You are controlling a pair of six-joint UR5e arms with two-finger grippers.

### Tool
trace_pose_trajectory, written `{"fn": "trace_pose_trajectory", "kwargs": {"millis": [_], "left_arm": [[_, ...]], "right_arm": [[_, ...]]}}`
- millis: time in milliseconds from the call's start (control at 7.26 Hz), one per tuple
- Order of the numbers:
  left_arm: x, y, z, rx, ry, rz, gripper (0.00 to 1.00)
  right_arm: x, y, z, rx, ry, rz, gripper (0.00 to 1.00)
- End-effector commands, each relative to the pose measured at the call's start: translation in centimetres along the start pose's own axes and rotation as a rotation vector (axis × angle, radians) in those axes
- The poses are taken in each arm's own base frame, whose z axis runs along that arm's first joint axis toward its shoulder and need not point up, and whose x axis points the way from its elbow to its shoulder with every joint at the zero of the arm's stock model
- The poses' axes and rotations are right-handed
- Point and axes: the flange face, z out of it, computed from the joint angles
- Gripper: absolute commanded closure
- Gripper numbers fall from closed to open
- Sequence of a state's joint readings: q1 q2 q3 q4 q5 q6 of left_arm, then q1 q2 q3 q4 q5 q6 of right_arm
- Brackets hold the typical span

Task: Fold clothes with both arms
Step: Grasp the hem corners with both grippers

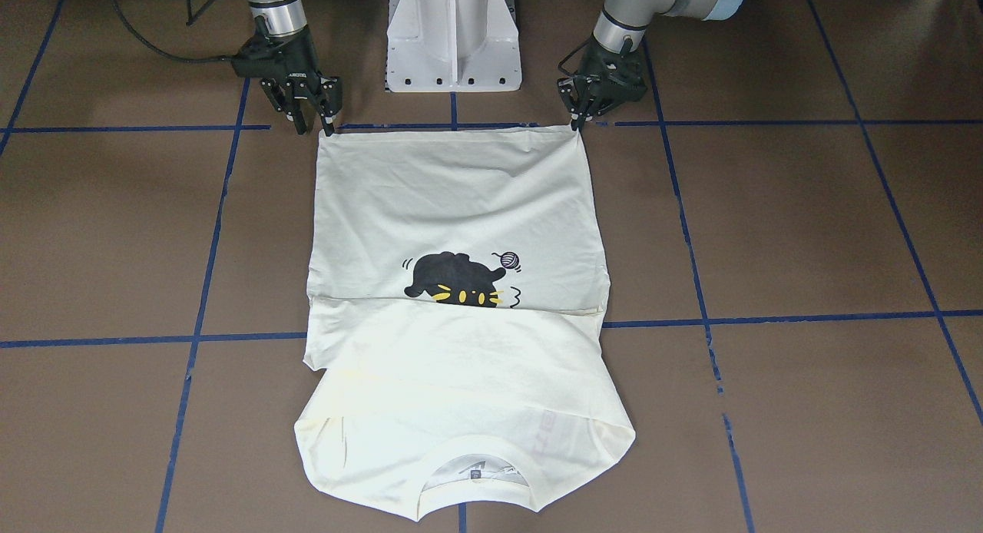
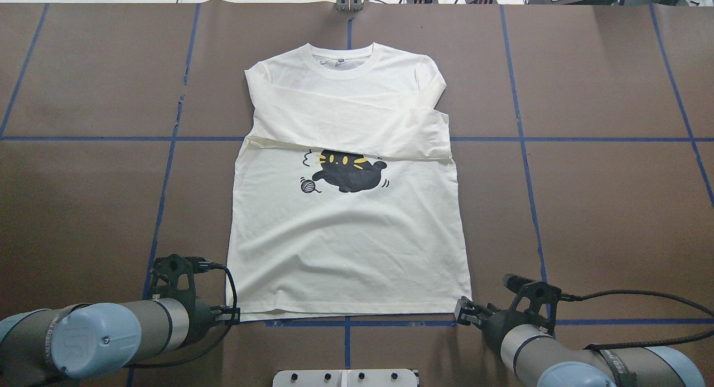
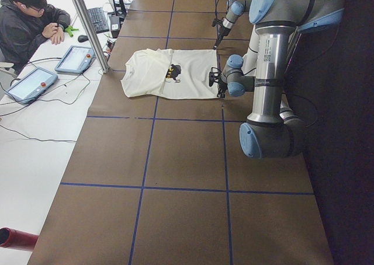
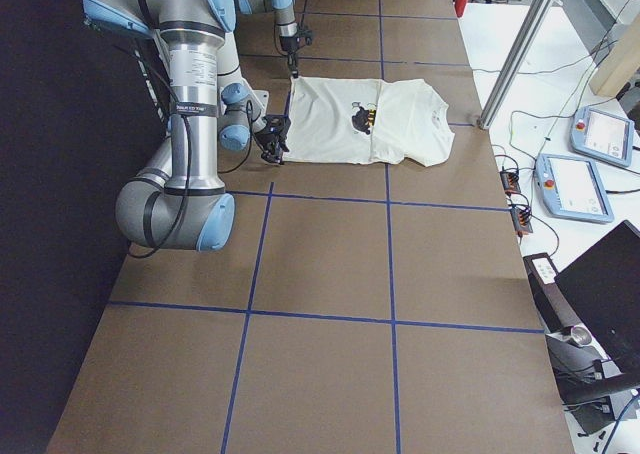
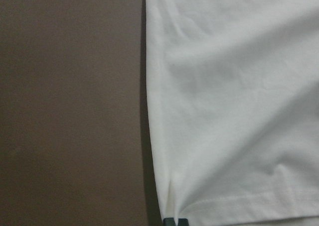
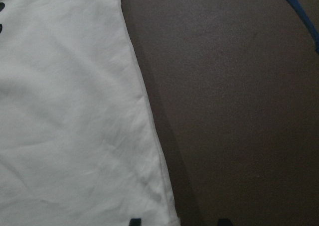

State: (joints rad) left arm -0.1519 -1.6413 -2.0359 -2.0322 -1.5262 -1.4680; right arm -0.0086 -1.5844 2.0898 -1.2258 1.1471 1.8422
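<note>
A cream T-shirt [image 2: 346, 242] lay flat and face up on the brown table [image 2: 83, 208], its collar [image 2: 343, 58] at the far side from the robot and its hem along the near edge. Both sleeves [image 2: 390, 130] were folded across the chest, and they covered the top of the black cat print [image 2: 348, 172].

The step in hand looked like taking hold of the two hem corners, ready to fold the lower half up toward the collar.

The left hand [image 1: 576, 120] sat at its hem corner with its fingers drawn together. Its wrist camera showed two dark fingertips [image 5: 175, 221] at the corner, with the cloth puckered beside them, so it seemed to have the corner pinched.

The right hand [image 1: 315, 126] was at the other corner, parted wide. Its fingertips [image 6: 135, 221] straddled the side edge, one over cloth and one over bare table, holding nothing.

Next, the right hand probably needed to close on its corner. Both arms would then have to lift together and carry the hem evenly forward, so the fold landed straight.
</note>
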Motion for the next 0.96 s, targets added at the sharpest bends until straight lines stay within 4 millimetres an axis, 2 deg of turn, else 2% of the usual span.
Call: {"fn": "trace_pose_trajectory", "kwargs": {"millis": [0, 138, 276, 413, 689, 827], "left_arm": [[0.1, 0.0, -0.1, 0.000, 0.003, 0.000, 1.00], [0.1, 0.0, -0.1, 0.000, 0.003, 0.000, 1.00], [0.1, 0.0, -0.1, 0.000, 0.005, 0.000, 1.00], [0.1, 0.0, -0.1, 0.000, 0.005, 0.000, 1.00], [0.3, -0.1, -0.4, 0.003, 0.012, -0.001, 1.00], [1.0, -0.3, -1.8, 0.005, 0.036, 0.000, 1.00]], "right_arm": [[-1.1, 0.8, 0.7, 0.010, -0.011, 0.000, 0.54], [-1.0, 0.8, 0.9, 0.011, -0.008, -0.001, 0.64], [-0.8, 0.7, 1.0, 0.019, -0.005, -0.003, 0.79], [-0.5, 0.7, 1.2, 0.021, 0.002, -0.006, 0.99], [-0.8, 0.1, 0.7, 0.027, -0.009, 0.002, 1.00], [-1.5, -1.0, -1.3, 0.021, -0.042, 0.020, 1.00]]}}
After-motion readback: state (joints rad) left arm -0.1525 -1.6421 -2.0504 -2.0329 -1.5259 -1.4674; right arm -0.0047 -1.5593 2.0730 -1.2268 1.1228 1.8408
